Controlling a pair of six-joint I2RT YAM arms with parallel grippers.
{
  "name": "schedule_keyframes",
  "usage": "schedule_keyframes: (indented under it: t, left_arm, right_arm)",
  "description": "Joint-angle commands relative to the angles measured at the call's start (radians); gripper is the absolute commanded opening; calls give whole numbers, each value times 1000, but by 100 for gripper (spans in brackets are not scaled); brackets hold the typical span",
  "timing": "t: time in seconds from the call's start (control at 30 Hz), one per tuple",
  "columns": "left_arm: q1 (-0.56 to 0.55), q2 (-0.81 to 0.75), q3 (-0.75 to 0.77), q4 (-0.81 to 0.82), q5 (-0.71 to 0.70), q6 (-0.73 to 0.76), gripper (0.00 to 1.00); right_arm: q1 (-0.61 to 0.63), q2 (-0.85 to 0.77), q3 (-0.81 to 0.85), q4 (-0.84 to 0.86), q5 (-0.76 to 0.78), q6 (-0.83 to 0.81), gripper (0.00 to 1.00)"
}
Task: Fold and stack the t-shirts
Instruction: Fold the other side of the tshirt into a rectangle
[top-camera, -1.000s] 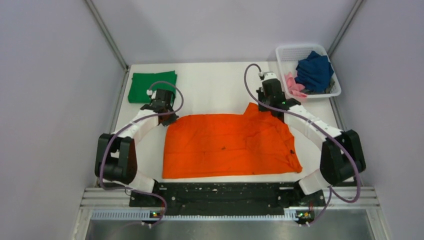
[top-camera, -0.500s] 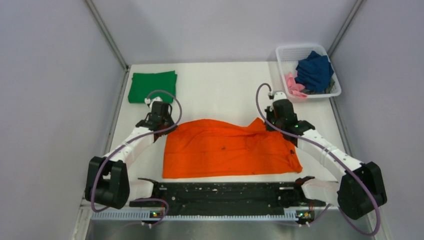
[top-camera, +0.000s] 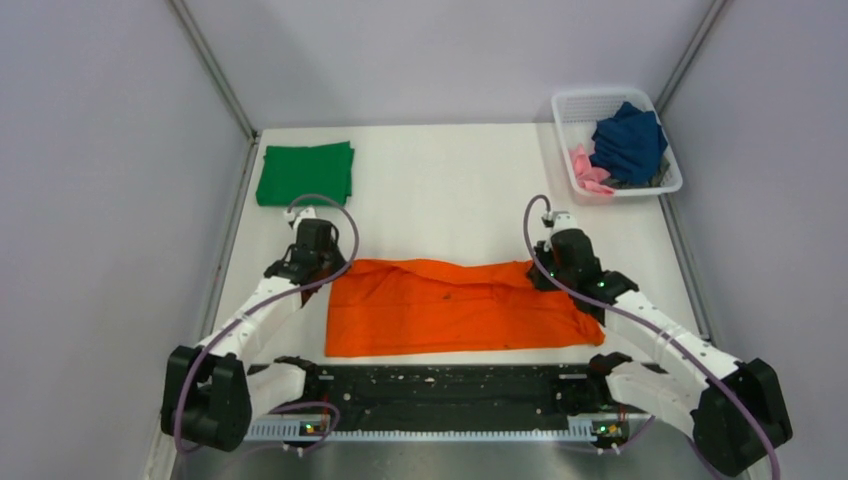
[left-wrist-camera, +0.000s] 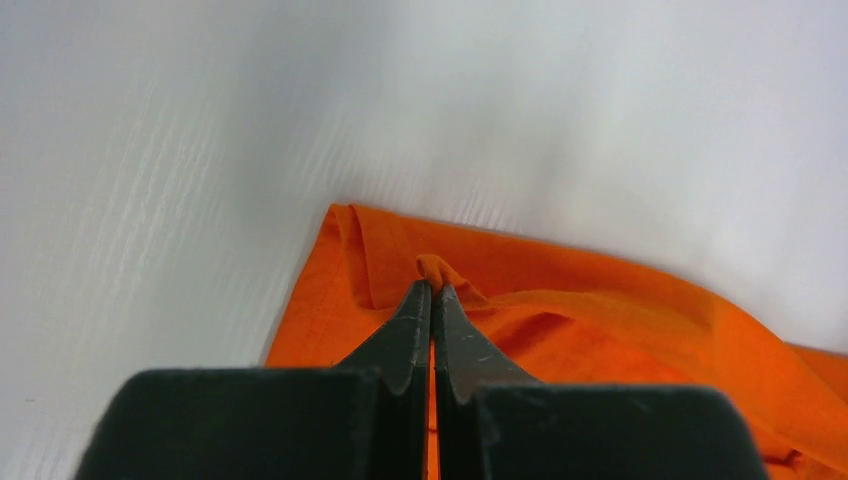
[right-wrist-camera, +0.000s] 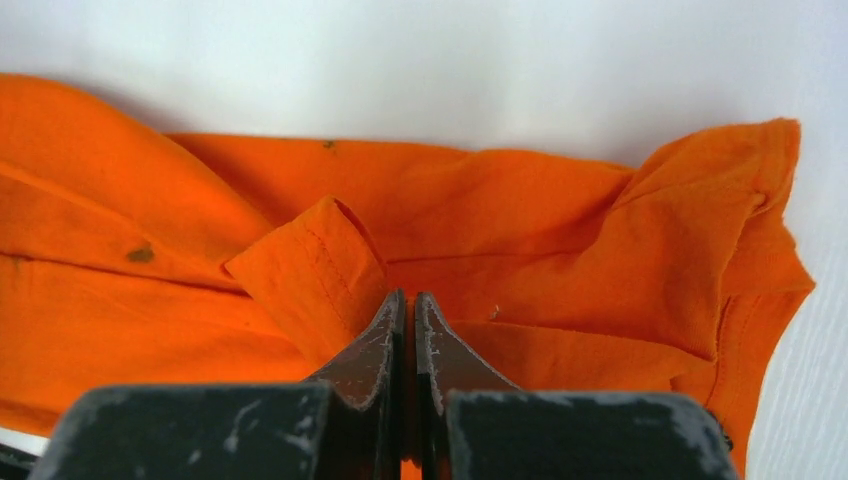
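Observation:
The orange t-shirt lies across the near middle of the table, its far part doubled toward me. My left gripper is shut on its far left edge; the left wrist view shows a pinch of orange cloth between the closed tips. My right gripper is shut on the far right edge; the right wrist view shows the tips closed on orange cloth. A folded dark green t-shirt lies at the far left. Navy blue and pink shirts lie in the basket.
The white mesh basket stands at the far right corner. Grey walls and metal posts close in the table on the left, right and back. The black rail with the arm bases runs along the near edge.
Both grippers have pulled the orange shirt's far edge toward me, folding it over itself; the shirt now looks much narrower front to back. Both arms have drawn back.

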Motion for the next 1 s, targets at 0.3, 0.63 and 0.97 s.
schedule_keyframes:
  t: [0.3,0.63,0.97]
  left_arm:
    - [-5,-143,-107,-22,-3,-61,2]
    - [-7,-325,-78,-283,-119,-172,58]
    - [-15,-346,-68,-145,176,-127,99]
  right_arm:
    - [18,-202,-97,-174,2,215,10]
    - [28,-542,-135,-403,-124,414,43]
    - [27,-530,-157,-103,-163,361,99]
